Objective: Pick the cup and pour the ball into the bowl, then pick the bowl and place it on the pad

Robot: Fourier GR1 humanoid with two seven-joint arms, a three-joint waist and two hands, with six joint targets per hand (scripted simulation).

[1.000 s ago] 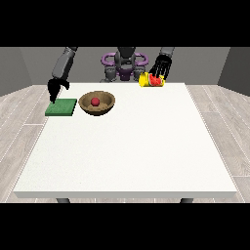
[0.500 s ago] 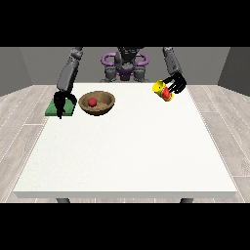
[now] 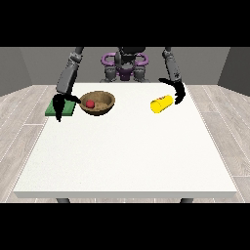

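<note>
A brown wooden bowl (image 3: 99, 103) stands at the table's back left with a small red ball (image 3: 90, 103) inside it. Just left of the bowl lies the green pad (image 3: 52, 109), partly covered by the hand at the view's left (image 3: 59, 104). That hand hangs open over the pad, fingers pointing down, its thumb reaching towards the bowl's rim. A yellow cup (image 3: 161, 104) lies on its side at the back right. The hand at the view's right (image 3: 178, 93) arches open over the cup's right end; whether it touches the cup is unclear.
The robot's torso (image 3: 125, 66) stands behind the table's far edge. The white table (image 3: 127, 156) stretches wide towards the camera in front of the bowl and cup.
The hand at the view's right has come forward and lower with the cup, which now lies tipped on its side. The hand at the view's left has sunk over the pad beside the bowl.
</note>
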